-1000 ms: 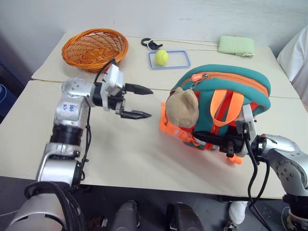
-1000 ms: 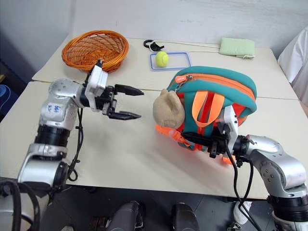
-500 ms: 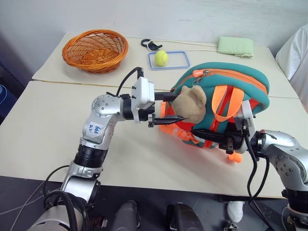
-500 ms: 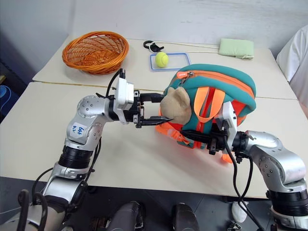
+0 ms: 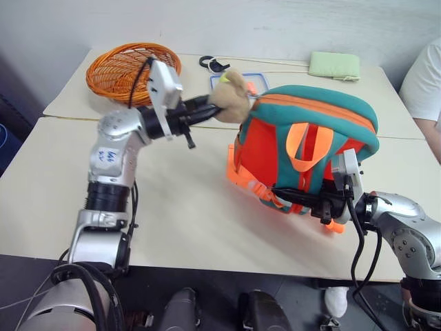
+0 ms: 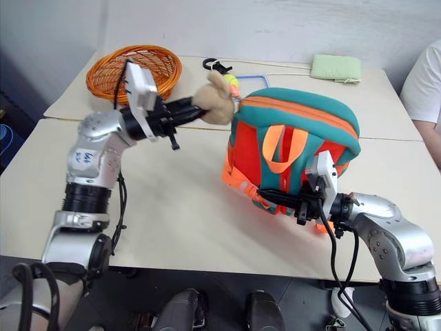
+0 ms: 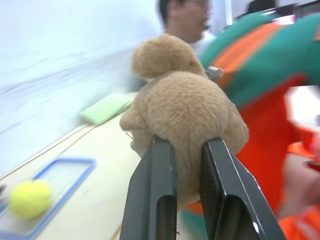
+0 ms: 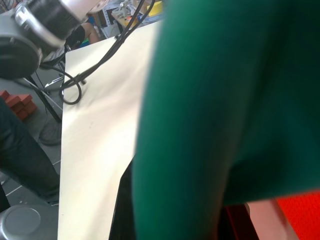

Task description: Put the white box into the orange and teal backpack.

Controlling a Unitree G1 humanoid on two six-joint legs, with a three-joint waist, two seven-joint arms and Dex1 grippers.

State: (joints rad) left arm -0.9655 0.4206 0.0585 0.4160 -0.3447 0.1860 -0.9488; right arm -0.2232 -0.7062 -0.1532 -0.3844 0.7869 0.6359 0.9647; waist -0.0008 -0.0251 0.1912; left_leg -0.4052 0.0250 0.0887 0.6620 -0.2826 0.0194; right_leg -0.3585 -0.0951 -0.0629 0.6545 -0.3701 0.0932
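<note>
One backpack (image 5: 310, 148): left jaws clamp its bear head (image 7: 185, 125), right jaws its strap.

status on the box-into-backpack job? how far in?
Early, by the look of it. Done: right pincer is shut on the lower part of the orange and teal backpack, which stands upright on the table. In hand: left pincer is clamped on the plush bear head, lifted at the bag's top corner. Left: I can't make out the white box, so packing it isn't confirmed.

Robot test lab, pale tables (image 5: 193, 214) against a bare wall, loose cables (image 8: 85, 65) (floor clutter), person (image 5: 431, 83) seated alongside
</note>
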